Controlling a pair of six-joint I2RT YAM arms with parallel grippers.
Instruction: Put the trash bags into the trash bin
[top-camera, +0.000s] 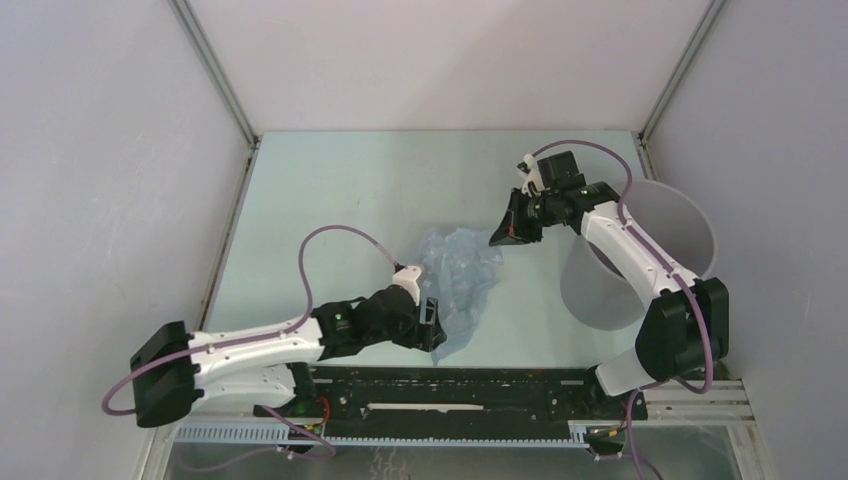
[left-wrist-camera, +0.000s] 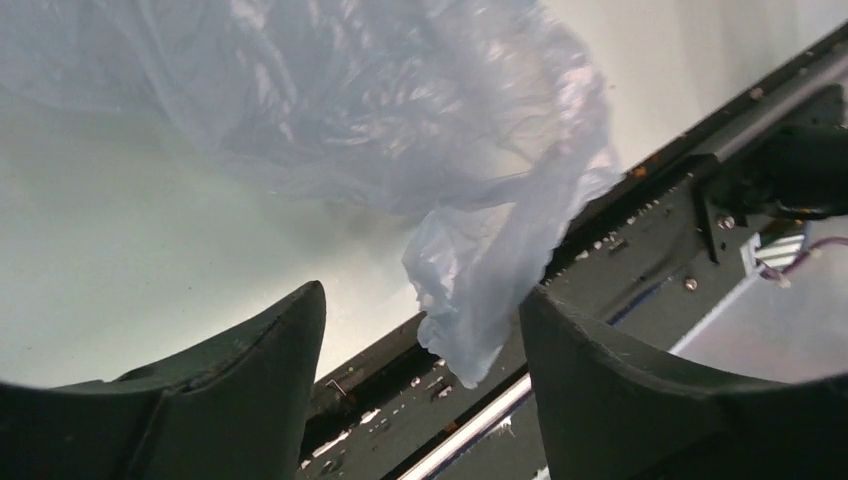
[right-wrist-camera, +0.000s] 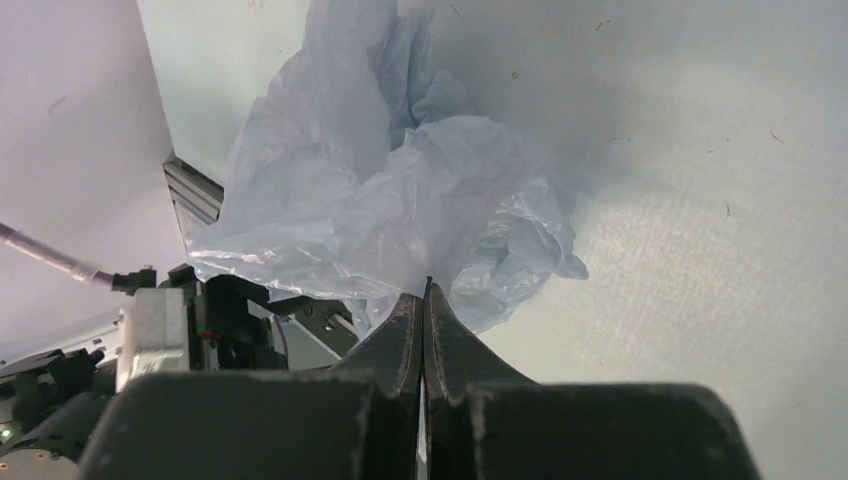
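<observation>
The pale blue trash bag (top-camera: 462, 280) hangs crumpled from my right gripper above mid-table, its lower tip reaching the front edge. My right gripper (top-camera: 497, 238) is at the bag's upper right edge; in the right wrist view its jaws (right-wrist-camera: 427, 285) are pressed together at the bag's film (right-wrist-camera: 380, 190). My left gripper (top-camera: 435, 325) is open at the bag's lower left; in the left wrist view (left-wrist-camera: 422, 292) a hanging tail of the bag (left-wrist-camera: 480, 290) sits between the spread fingers, nearer the right one. The light grey trash bin (top-camera: 595, 285) stands upright at the right, partly behind my right arm.
The black rail (top-camera: 480, 385) with the arm bases runs along the near edge; it also shows in the left wrist view (left-wrist-camera: 640, 260) just under the bag's tail. Grey walls enclose the table on three sides.
</observation>
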